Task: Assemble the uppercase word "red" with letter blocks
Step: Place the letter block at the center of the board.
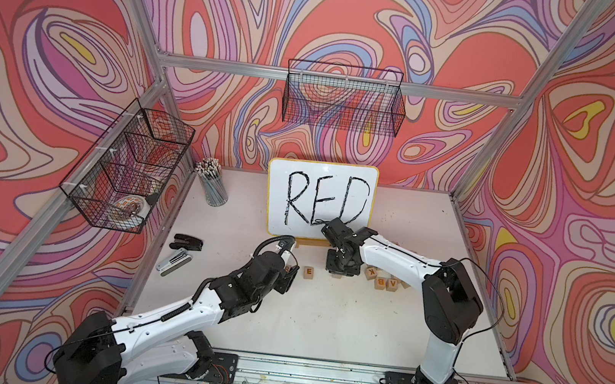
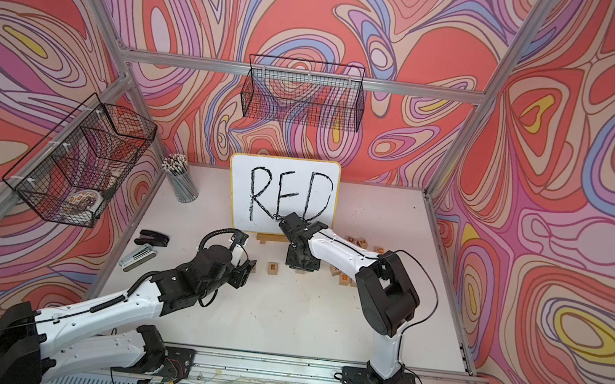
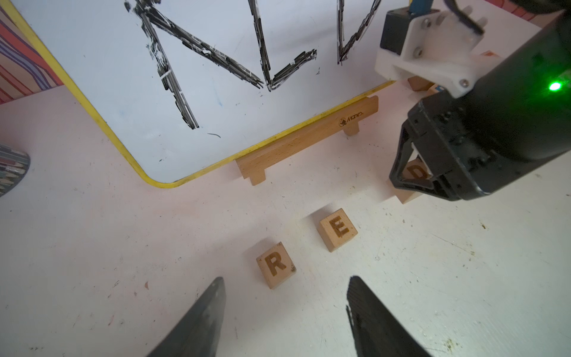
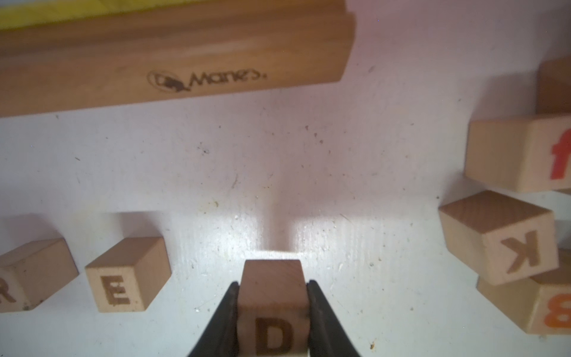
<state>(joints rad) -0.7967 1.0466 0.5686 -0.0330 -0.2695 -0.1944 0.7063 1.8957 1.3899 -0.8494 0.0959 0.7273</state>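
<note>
Three pale wooden letter blocks lie in front of the whiteboard. The R block (image 3: 276, 264) (image 4: 31, 275) and the E block (image 3: 338, 228) (image 4: 123, 278) (image 1: 309, 271) (image 2: 272, 267) rest on the white table side by side with a small gap. My right gripper (image 4: 273, 282) (image 1: 342, 271) is shut on the D block (image 4: 273, 312) (image 3: 414, 173), holding it low at the table, to the right of the E and in line with it. My left gripper (image 3: 285, 281) (image 1: 289, 278) is open and empty, its tips just short of the R.
The yellow-rimmed whiteboard (image 1: 320, 202) reading RED stands on a wooden stand (image 3: 309, 142) behind the row. Loose blocks such as K (image 4: 513, 244), B and f crowd the right side. A pencil cup (image 1: 213, 185) and two staplers (image 1: 187, 244) sit at the left.
</note>
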